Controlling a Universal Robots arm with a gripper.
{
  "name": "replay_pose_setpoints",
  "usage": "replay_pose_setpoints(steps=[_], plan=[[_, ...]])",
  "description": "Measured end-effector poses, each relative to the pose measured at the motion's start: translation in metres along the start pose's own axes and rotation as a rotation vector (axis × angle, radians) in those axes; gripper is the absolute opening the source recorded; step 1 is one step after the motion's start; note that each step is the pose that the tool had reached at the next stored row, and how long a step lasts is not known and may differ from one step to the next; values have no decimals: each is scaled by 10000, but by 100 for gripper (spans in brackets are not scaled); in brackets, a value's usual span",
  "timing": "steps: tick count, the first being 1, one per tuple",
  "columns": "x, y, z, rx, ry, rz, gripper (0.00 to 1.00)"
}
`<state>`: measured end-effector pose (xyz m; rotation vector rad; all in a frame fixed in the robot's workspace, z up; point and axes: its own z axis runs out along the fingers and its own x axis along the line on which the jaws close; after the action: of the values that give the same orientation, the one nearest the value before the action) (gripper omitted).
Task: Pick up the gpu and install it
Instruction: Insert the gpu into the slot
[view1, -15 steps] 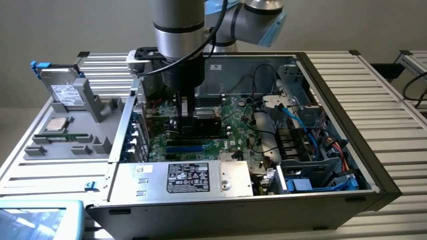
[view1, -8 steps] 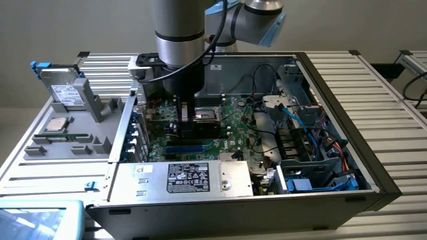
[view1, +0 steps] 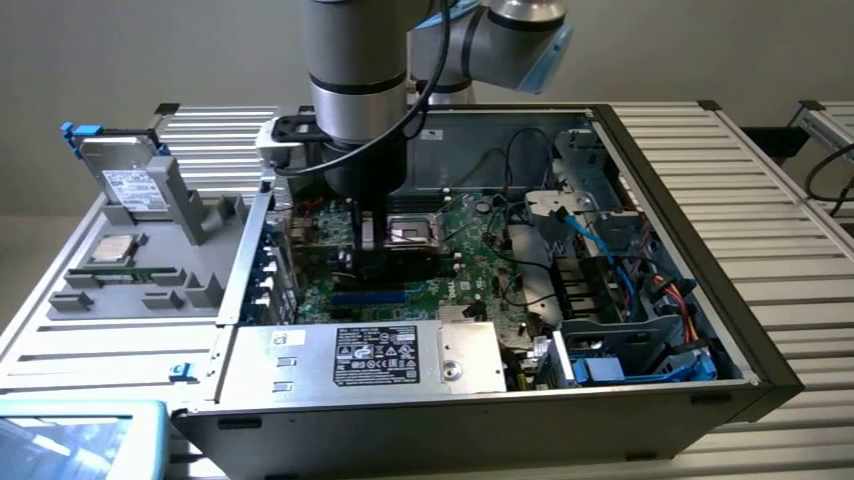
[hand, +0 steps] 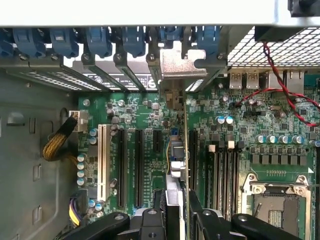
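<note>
The gpu (hand: 176, 165) stands edge-on over the green motherboard (hand: 150, 115), its silver end bracket (hand: 182, 67) up against the case's rear slot openings under the blue retention clips (hand: 100, 40). My gripper (hand: 177, 215) is shut on the card, one black finger on each face. The card runs in line with the black expansion slots (hand: 139, 165); whether its edge sits in a slot I cannot tell. In the exterior view the gripper (view1: 380, 235) reaches down into the open computer case (view1: 747, 380), with the card's black cooler (view1: 387, 268) just below it.
A CPU socket (hand: 275, 205) and RAM slots (hand: 220, 170) lie beside the card. Red and black cables (hand: 285, 95) cross the board's corner. Outside the case, a grey fixture tray (view1: 200, 285) holds a hard drive (view1: 127, 185), a CPU (view1: 114, 250) and a RAM stick (view1: 134, 272).
</note>
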<state>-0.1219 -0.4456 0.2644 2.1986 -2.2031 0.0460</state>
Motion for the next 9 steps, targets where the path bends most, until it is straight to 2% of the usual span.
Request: replay_pose_setpoints(steps=[9], plan=[[0,11,8,2,-3,2,29]])
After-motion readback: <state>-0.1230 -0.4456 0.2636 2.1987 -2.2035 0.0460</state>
